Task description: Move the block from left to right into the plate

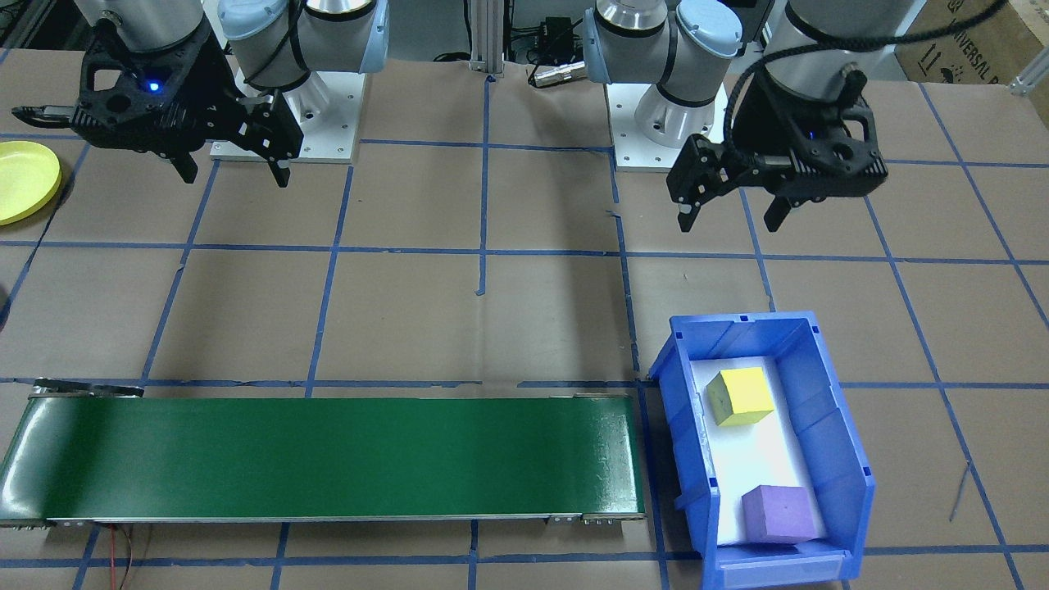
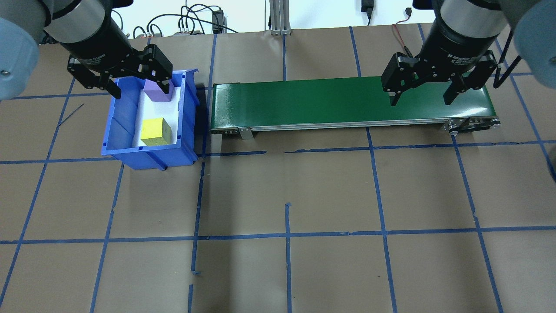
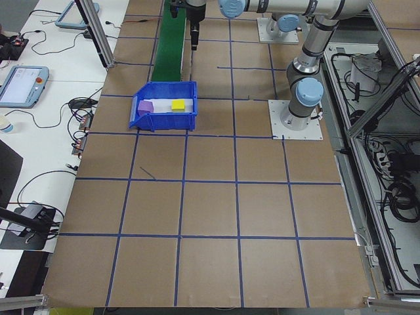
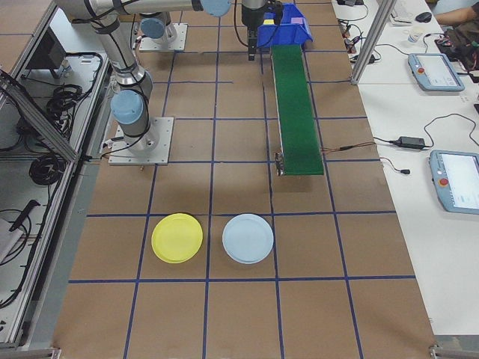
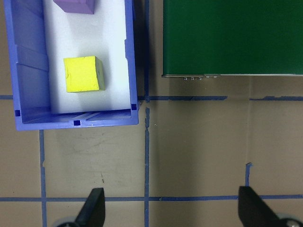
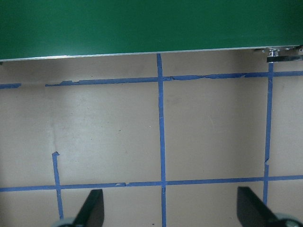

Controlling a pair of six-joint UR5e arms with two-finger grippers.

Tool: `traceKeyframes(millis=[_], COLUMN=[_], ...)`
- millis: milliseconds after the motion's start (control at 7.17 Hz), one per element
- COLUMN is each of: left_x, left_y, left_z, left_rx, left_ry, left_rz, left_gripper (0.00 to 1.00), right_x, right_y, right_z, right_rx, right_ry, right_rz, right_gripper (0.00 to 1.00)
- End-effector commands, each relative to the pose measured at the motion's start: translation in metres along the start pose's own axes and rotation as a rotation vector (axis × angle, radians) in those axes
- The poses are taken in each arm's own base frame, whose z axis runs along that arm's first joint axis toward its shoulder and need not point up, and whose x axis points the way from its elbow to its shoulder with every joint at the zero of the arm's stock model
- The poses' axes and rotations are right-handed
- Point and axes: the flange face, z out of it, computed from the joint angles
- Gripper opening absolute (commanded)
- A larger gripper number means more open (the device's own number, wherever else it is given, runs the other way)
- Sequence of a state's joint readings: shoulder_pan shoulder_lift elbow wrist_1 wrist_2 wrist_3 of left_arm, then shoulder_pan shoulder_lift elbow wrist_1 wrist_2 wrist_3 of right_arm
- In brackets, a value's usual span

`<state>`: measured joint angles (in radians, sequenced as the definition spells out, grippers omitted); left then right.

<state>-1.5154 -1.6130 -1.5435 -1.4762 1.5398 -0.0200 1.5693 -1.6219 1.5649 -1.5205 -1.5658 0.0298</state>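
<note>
The left hand (image 1: 731,213) hangs wide open and empty above bare tabletop beside the blue bin (image 1: 852,475), fingers pointing down, poised to reach in for the yellow block (image 1: 742,396) or purple block (image 1: 780,514). The green conveyor (image 1: 328,459) bridges toward the right hand (image 1: 233,172), also open and empty. The yellow plate (image 1: 24,180) waits at the tabletop's right-hand side.

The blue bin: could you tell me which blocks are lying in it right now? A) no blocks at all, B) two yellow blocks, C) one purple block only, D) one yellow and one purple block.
D: the front-facing view shows the blue bin holding a yellow block and a purple block, lying apart on its white floor, with neither gripper holding anything.
</note>
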Motion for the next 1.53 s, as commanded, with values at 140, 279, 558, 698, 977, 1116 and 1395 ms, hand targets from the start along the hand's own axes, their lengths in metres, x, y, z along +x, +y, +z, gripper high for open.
traceKeyframes(millis=[140, 279, 558, 698, 977, 1116, 1395], left_x=[-0.054, -0.072, -0.097, -0.098, -0.099, -0.100, -0.101], left_y=[-0.117, -0.157, -0.198, -0.198, -0.194, -0.200, -0.202], left_z=[0.115, 0.129, 0.198, 0.221, 0.260, 0.277, 0.296], left_rx=[0.092, 0.115, 0.059, 0.031, -0.017, 0.015, 0.010], left_ry=[-0.016, -0.037, -0.056, -0.048, -0.030, -0.037, -0.036], left_rz=[0.046, 0.050, 0.136, 0.189, 0.206, 0.211, 0.209], left_gripper=[1.00, 1.00, 1.00, 1.00, 0.98, 0.98, 0.87], right_x=[0.000, 0.000, 0.000, 0.000, 0.000, 0.000, -0.001], right_y=[0.000, 0.000, 0.000, 0.000, -0.001, -0.001, -0.001], right_z=[0.001, 0.001, 0.000, 0.000, 0.000, 0.000, 0.000], right_rx=[-0.001, 0.001, 0.002, 0.002, 0.007, 0.009, 0.012], right_ry=[-0.001, -0.001, -0.003, -0.003, -0.003, -0.003, -0.003], right_rz=[0.001, 0.001, 0.001, 0.001, 0.001, 0.001, -0.001], right_gripper=[1.00, 1.00, 1.00, 1.00, 1.00, 1.00, 1.00])
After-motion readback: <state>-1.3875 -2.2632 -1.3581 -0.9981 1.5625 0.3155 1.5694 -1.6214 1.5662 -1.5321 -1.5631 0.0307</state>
